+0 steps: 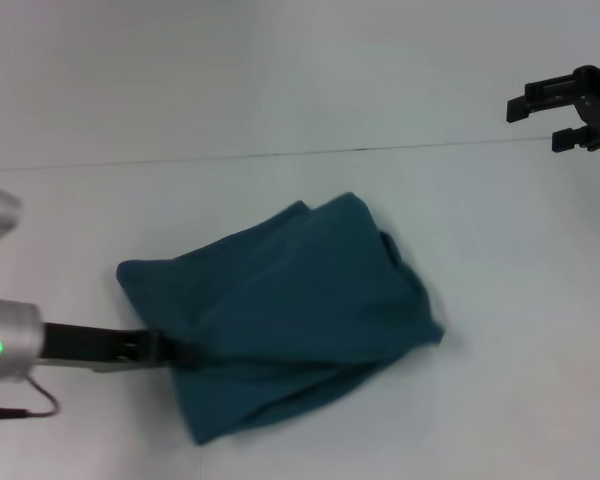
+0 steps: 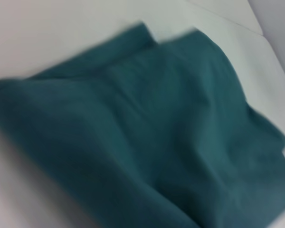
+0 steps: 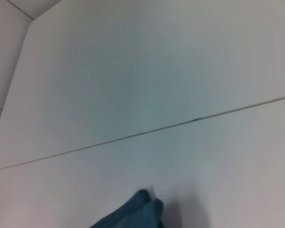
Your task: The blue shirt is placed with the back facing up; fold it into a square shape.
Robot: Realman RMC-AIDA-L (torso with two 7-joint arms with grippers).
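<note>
Table [image 1: 280, 90]: white, seamed; carries everything, no containers on it.

Blue shirt [image 1: 290, 320]: folded into a rough, skewed bundle of layers, lying directly ahead of the left claw, well apart from the right claw.

Left claw [image 1: 165, 350]: at the shirt's near-left edge, tips buried in cloth; whether it pinches cannot be told.

Right claw [image 1: 570, 115]: spread, idle, raised far right.

Handling note: draw the edge slowly, keep layers aligned, square the corners.
</note>
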